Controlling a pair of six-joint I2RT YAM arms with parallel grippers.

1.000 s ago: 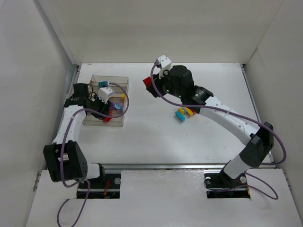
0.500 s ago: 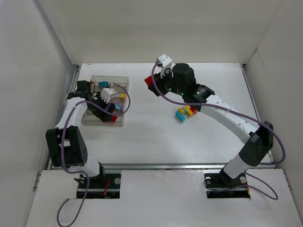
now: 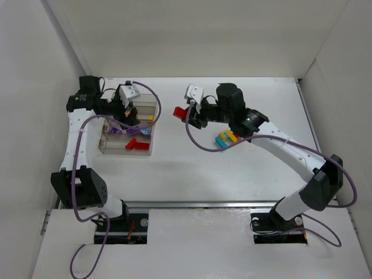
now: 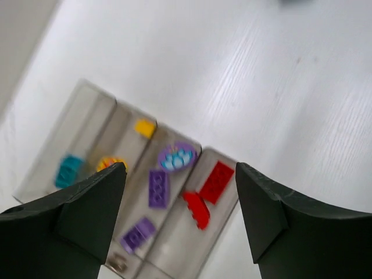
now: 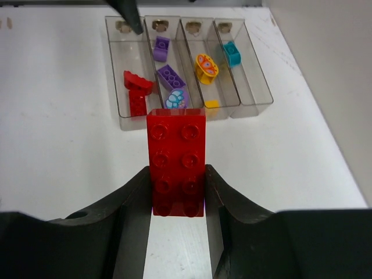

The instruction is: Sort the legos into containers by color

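The containers (image 3: 116, 149) stand at the table's left as one clear four-compartment box, also in the right wrist view (image 5: 249, 87) and the left wrist view (image 4: 174, 250). They hold two red pieces (image 5: 136, 93), purple bricks (image 5: 169, 75), a yellow-orange piece (image 5: 206, 65) and a teal brick (image 5: 231, 52), one colour per compartment. My left gripper (image 3: 127, 110) is open and empty, hovering above the box (image 4: 180, 174). My right gripper (image 3: 190, 114) is shut on a red two-by-four brick (image 5: 176, 168), held above the table right of the box.
A loose cluster of teal, yellow and red bricks (image 3: 228, 138) lies on the table under my right arm. White walls close in the table on the left, back and right. A left fingertip (image 5: 129, 13) shows above the box's far end.
My left arm has pulled back and up, its gripper now over the box's far part. My right gripper has swung the red brick a little to the left, facing the box.
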